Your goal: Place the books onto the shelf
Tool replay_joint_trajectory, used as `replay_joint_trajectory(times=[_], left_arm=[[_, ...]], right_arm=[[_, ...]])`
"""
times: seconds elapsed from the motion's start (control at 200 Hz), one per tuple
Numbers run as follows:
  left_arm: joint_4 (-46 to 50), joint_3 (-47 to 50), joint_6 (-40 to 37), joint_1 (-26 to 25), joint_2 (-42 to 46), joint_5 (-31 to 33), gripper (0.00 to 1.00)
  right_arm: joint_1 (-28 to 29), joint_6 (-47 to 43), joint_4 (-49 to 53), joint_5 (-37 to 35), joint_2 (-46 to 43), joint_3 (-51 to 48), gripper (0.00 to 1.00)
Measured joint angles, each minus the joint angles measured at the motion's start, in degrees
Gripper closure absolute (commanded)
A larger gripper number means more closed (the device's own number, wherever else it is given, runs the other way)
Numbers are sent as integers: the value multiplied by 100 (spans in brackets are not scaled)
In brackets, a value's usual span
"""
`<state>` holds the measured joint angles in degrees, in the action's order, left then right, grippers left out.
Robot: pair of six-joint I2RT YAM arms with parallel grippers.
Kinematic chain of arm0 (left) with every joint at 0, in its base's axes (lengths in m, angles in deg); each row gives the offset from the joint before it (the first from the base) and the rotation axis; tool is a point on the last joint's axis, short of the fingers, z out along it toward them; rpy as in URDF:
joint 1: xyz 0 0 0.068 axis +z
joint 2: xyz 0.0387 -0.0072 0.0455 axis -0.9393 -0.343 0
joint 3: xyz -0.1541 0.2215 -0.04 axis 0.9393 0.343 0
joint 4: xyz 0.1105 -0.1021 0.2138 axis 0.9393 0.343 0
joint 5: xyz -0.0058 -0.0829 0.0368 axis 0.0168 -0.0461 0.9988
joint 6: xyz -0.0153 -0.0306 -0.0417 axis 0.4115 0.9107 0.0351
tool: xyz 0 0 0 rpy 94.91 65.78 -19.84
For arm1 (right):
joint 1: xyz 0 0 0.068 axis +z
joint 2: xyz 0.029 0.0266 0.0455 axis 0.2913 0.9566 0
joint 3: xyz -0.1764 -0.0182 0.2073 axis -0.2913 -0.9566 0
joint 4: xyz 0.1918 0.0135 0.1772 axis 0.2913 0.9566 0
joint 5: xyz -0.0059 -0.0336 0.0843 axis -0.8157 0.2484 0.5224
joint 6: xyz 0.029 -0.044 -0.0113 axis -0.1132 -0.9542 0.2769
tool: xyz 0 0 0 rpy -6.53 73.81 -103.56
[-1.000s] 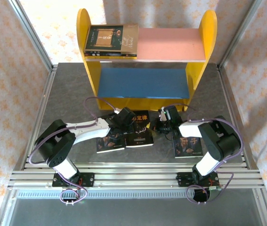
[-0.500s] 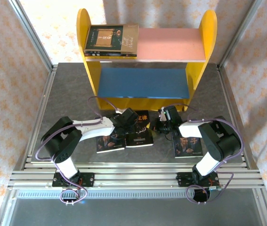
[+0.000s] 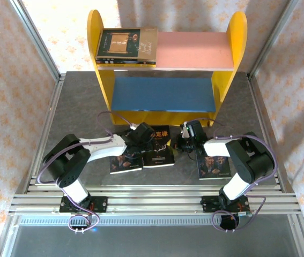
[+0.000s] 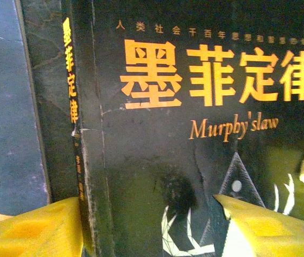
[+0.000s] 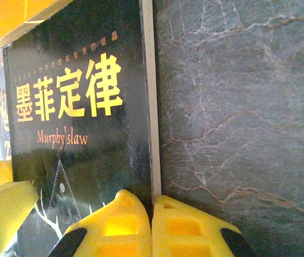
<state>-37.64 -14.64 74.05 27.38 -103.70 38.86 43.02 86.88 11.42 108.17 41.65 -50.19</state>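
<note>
A black book with antlers and orange title [image 3: 160,152] [image 4: 194,134] [image 5: 82,134] lies flat on the table in front of the shelf [image 3: 237,32]. My left gripper [image 3: 141,137] [image 4: 146,206] is open low over it, one finger by the spine and the other over the cover. My right gripper [image 3: 186,140] [image 5: 152,199] is shut, its tips against the book's right page edge. Two bearded-man books lie flat, one [image 3: 124,163] to the left and one [image 3: 214,167] to the right. A dark book and a tan one [image 3: 126,45] lie on the pink upper board [image 3: 194,49].
The blue lower board [image 3: 162,93] is bare. The shelf's yellow foot [image 5: 1,16] is close behind the black book. Grey marbled table [image 5: 237,107] lies to the right of the book. Metal rails [image 3: 152,201] run along the near edge.
The left arm swung slightly right and then back, its gripper staying over the black book. The right arm has not moved.
</note>
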Motion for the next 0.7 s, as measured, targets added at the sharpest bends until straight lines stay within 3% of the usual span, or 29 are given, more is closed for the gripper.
replay_joint_trajectory(times=[0.696], left_arm=[[-616,470,22,109,457,-358,51]], right_arm=[[-4,-2,11,-4,15,28,89]])
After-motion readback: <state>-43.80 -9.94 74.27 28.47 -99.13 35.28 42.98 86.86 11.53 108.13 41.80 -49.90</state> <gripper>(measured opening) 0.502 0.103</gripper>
